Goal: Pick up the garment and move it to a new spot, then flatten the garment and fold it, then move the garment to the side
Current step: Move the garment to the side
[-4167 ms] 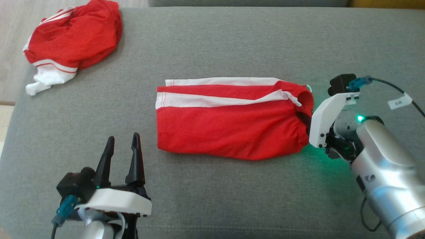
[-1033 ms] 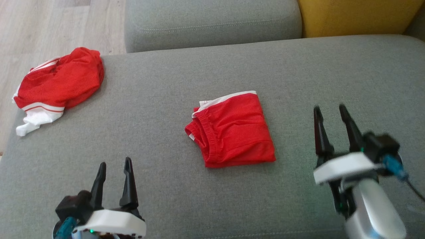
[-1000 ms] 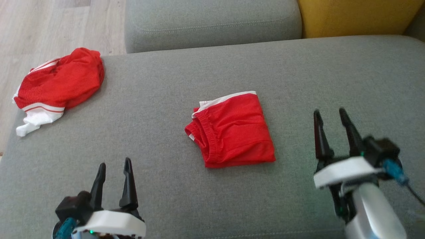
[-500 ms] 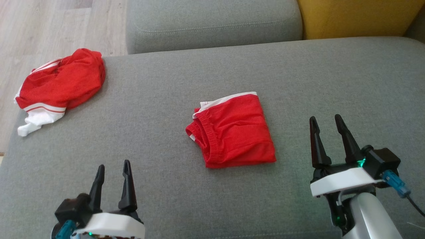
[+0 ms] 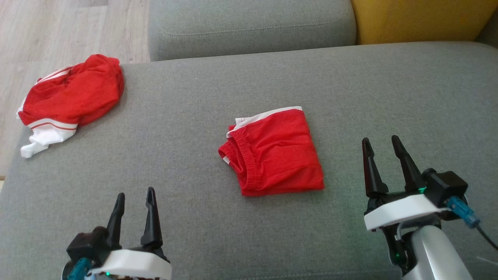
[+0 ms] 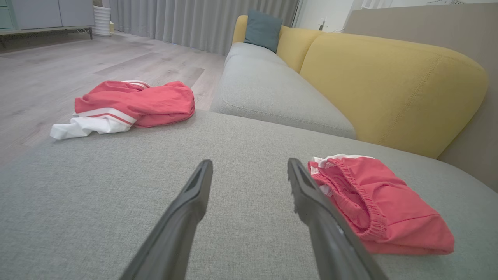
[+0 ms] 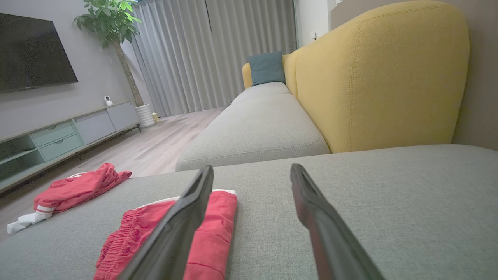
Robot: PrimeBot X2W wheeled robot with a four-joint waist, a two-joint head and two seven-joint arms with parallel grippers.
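Garment (image 5: 274, 151) folded on grey sofa cushion (image 5: 389, 85); wood floor (image 5: 58, 31) beyond; left gripper (image 5: 135, 191), right gripper (image 5: 380, 138) released, spread.

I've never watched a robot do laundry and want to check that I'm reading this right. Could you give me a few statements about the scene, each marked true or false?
1. The shorts lie folded on the grey cushion. True.
2. The right pincer is shut on the shorts. False: it is open and empty, apart from them on their right.
3. A crumpled garment lies at the cushion's far left corner. True.
4. The left pincer touches the crumpled garment. False: it is open and well short of it.
5. The sofa back is yellow. True.
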